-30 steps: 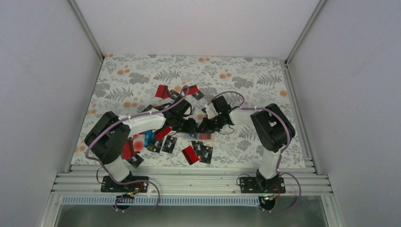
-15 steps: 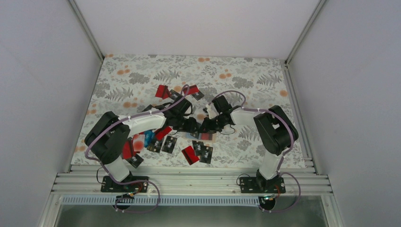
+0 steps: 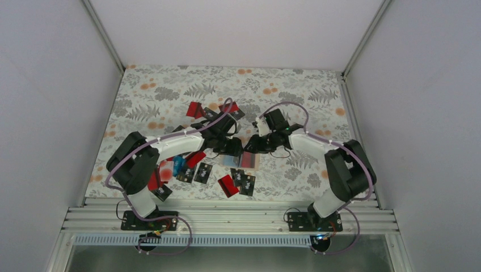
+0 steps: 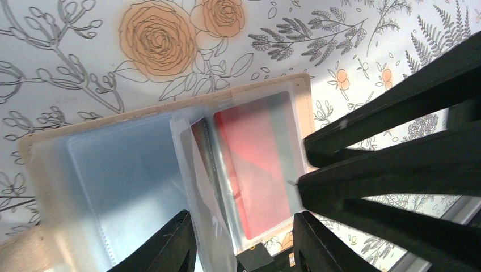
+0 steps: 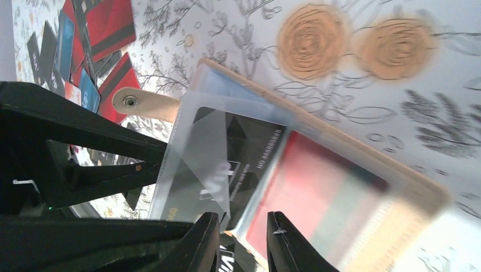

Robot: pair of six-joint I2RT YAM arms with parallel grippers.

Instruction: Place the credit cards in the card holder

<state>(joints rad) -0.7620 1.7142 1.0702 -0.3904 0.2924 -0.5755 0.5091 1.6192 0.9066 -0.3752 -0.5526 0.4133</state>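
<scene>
Card holder (image 4: 113, 181) open — red card (image 4: 255, 170), black card (image 5: 244, 153) inside

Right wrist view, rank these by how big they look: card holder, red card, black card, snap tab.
1. card holder, largest.
2. red card and black card: they look about alike, and the black one's lower edge is hidden, so I won't rank them.
3. snap tab, smallest.
</scene>
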